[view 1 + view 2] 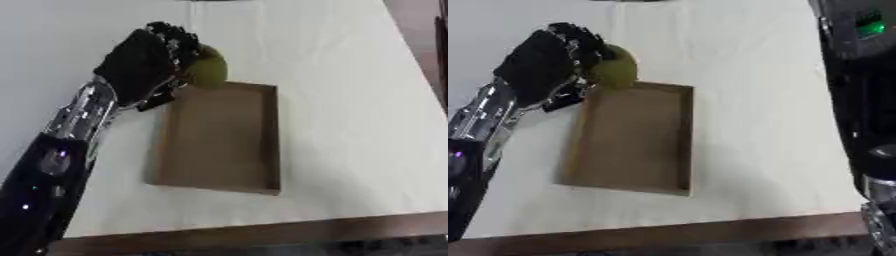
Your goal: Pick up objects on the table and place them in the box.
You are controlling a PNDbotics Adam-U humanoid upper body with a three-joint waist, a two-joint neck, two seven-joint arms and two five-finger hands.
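My left hand is shut on a round yellow-green object, holding it above the far left corner of the box. The box is a shallow brown cardboard tray lying on the white table, and nothing shows inside it. My fingers curl over the top of the object and hide part of it. My right arm runs down the right edge of the right eye view; its hand does not show.
The white table spreads around the box, with its brown front edge near the bottom. A dark strip lies past the table's right side.
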